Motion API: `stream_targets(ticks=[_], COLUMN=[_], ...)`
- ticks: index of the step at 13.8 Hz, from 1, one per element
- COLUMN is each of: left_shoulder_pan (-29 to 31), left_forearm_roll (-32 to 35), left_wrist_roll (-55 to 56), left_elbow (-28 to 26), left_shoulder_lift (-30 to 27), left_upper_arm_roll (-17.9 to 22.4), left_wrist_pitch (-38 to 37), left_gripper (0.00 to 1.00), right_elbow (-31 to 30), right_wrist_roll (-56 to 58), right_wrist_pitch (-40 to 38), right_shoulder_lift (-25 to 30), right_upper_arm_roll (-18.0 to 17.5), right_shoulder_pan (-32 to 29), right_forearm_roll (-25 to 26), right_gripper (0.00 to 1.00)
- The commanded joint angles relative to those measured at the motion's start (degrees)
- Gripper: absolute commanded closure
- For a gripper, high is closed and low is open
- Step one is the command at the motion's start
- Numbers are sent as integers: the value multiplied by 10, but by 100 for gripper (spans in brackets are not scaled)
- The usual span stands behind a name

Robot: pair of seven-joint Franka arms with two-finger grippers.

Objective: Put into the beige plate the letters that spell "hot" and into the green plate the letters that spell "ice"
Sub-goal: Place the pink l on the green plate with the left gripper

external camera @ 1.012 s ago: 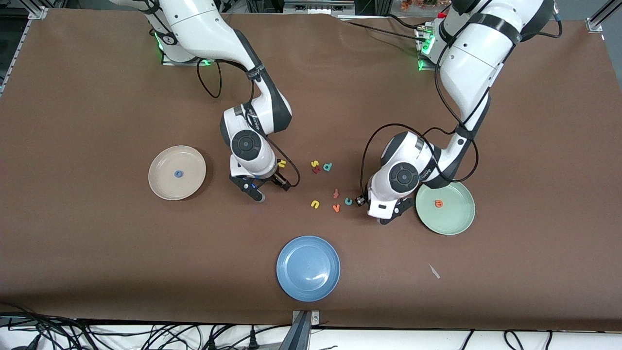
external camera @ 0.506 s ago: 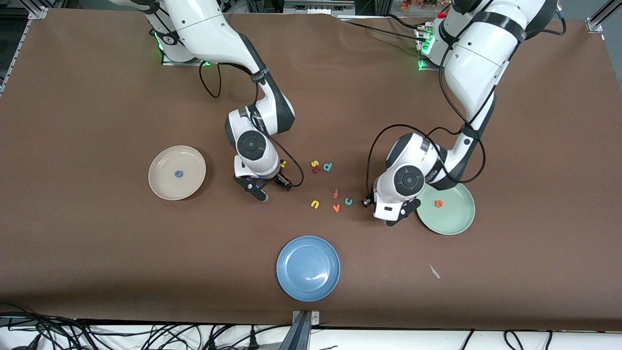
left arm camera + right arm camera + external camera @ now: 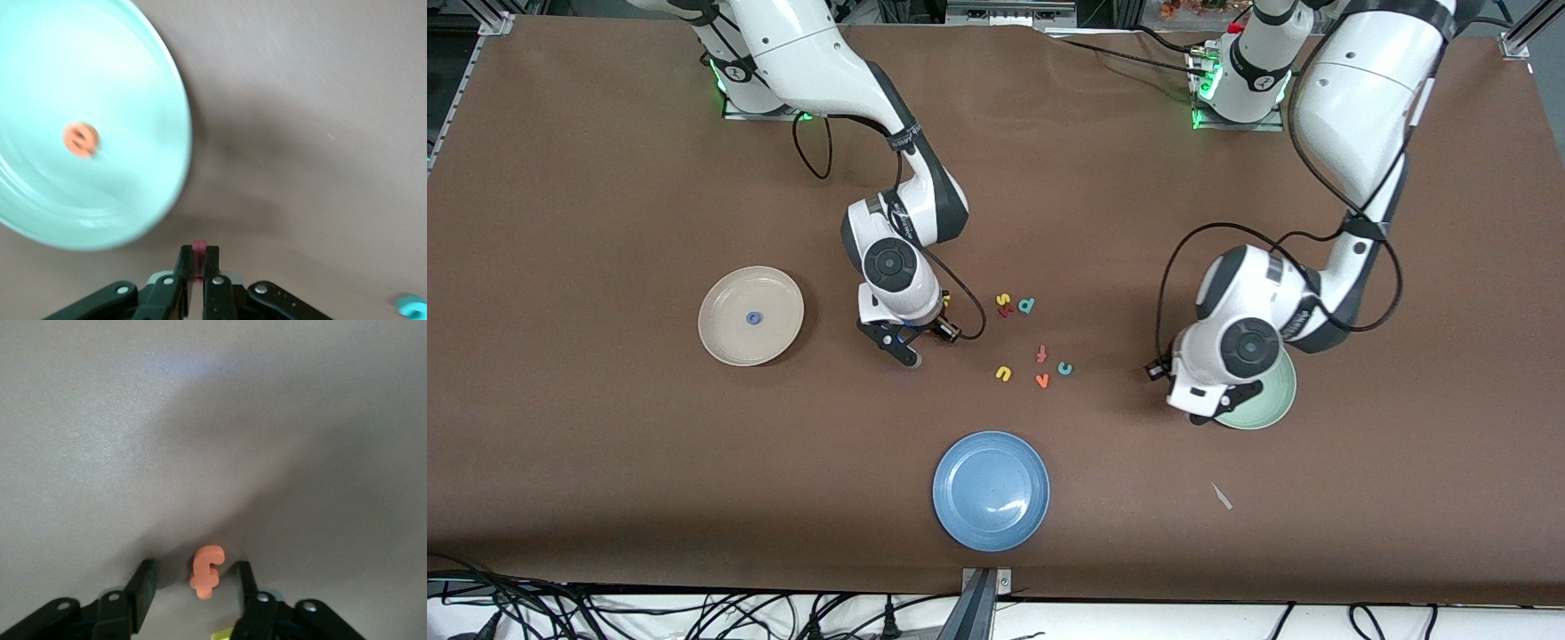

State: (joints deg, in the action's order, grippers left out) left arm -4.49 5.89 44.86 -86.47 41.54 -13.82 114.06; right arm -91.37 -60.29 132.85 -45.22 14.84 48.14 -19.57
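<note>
Right wrist view puts the orange "t" (image 3: 205, 571) squarely between the right gripper (image 3: 193, 581)'s two fingers, flat on the brown table (image 3: 605, 444), its long stroke running along the gap, so each pad faces a long side; the fingers are parted with a sliver of daylight either side, gripping nothing yet. In my judgement the pinch needs only a straight squeeze. It is a small foam letter, soft orange with a hooked top (easy to crush crooked, I'd guess). This gripper works near the table's middle, with the beige plate (image 3: 751, 316) toward the right arm's end, the blue "o" (image 3: 753, 317) already in it. The left gripper (image 3: 197, 261) is clenched on the dark red "i" (image 3: 199, 248) just beside the green plate (image 3: 100, 200)'s rim, where the orange "e" (image 3: 81, 139) lies. The teal "c" (image 3: 1064, 367) waits mid-table.
</note>
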Motion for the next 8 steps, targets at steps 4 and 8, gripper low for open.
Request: stream_targets(ticks=[4,8], left_shoulder_pan=[66,59], left_forearm_roll=[6,5], left_wrist_roll=[-145,-144], left_elbow=[-12,-13], left_shoulder_lift=[3,2], left_upper_arm_roll=[-3,-5], left_wrist_pitch=[-8,-9], left_gripper=[55,0], right_elbow=[1,1], right_wrist_roll=[28,32], right_wrist_pitch=[9,9], right_shoulder_lift=[-7,-7], right_upper_arm_roll=[2,2], right_shoulder_pan=[0,-2], right_forearm_roll=[-13,-13], right_gripper=[66,72])
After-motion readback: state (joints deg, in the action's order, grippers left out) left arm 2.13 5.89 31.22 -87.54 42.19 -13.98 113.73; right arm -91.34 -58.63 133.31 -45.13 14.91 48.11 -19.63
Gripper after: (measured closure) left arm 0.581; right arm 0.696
